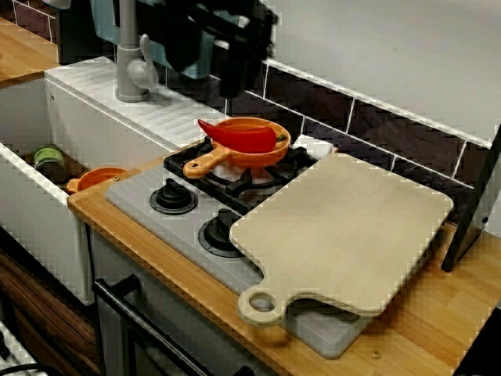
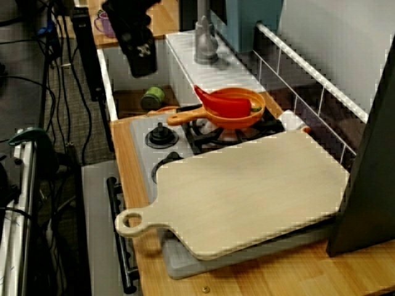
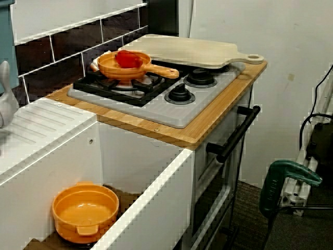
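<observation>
The gripper (image 2: 142, 61) hung well above the counter, its fingers too dark to tell whether parted or closed. Nearest below it, the red pepper (image 1: 244, 138) lay in the orange pan (image 1: 235, 158) on the stove's (image 1: 141, 200) far burner. The wooden cutting board (image 1: 344, 227) was just right of the pan.

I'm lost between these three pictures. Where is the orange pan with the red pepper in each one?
View from the front: orange pan upper centre, on the stove.
View from the right end: upper centre, behind the board.
View from the left end: upper left.
Shared landmark: the wooden cutting board beside it.
</observation>
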Controlling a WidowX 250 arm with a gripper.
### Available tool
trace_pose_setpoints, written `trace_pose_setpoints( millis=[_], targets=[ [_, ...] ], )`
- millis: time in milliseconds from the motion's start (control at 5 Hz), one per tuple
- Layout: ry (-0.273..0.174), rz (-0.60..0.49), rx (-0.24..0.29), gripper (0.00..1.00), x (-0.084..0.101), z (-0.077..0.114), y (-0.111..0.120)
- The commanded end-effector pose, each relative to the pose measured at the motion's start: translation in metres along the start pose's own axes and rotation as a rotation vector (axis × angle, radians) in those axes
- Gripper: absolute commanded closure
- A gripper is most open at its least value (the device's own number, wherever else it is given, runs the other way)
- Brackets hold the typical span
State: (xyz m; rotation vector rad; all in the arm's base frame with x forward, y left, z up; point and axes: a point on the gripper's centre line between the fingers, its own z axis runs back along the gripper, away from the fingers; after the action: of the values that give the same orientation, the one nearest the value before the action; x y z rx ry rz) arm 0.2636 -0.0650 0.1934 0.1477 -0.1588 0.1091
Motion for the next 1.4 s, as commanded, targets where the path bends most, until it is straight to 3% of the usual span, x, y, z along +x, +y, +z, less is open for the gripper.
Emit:
trace_pose_setpoints(
  millis=[0,400,600,800,1200],
  targets=[
    [-0.062,0.031,0.013,0.0,0.059,-0.019,0.021],
    [-0.093,-0.076,0.024,0.0,0.073,-0.029,0.051],
    [-0.09,-0.19,-0.002,0.0,0.076,-0.033,0.057],
    [-0.075,-0.322,0.009,0.0,0.088,-0.04,0.054],
    [-0.077,-0.378,0.032,0.0,0.111,-0.058,0.056]
  ],
)
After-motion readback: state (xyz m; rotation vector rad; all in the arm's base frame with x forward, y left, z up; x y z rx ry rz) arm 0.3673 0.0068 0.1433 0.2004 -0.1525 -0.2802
